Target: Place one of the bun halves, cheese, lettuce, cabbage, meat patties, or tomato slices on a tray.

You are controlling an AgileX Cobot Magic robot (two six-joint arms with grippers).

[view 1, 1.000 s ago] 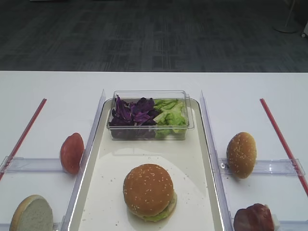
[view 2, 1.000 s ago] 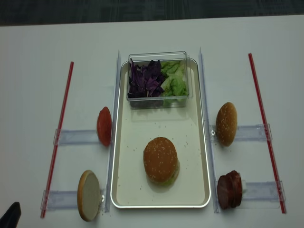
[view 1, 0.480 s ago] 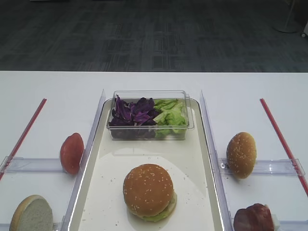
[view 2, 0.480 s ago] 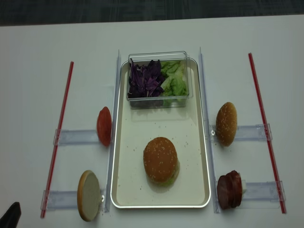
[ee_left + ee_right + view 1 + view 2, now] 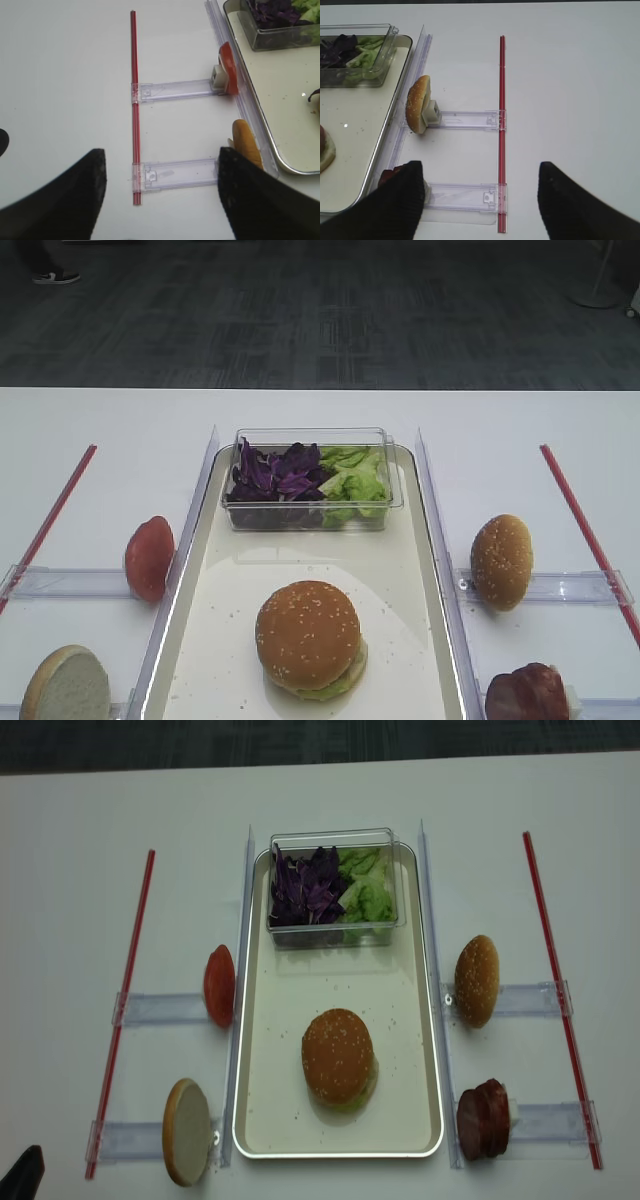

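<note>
while both grippers hang wide open and empty, the right gripper [image 5: 477, 200] has the upright sesame bun top [image 5: 417, 111] at eleven o'clock, nearer than the left gripper [image 5: 160, 197].

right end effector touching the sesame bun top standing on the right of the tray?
Apart. The right wrist view shows the end effector open over bare table, with the bun top standing well ahead of its left finger, a clear stretch of table between them.

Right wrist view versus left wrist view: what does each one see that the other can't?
Only the right wrist view shows the sesame bun top standing on edge. Only the left wrist view shows the tomato slice and the pale bun half. Both show the tray, the clear box of greens and open, empty gripper fingers.
</note>
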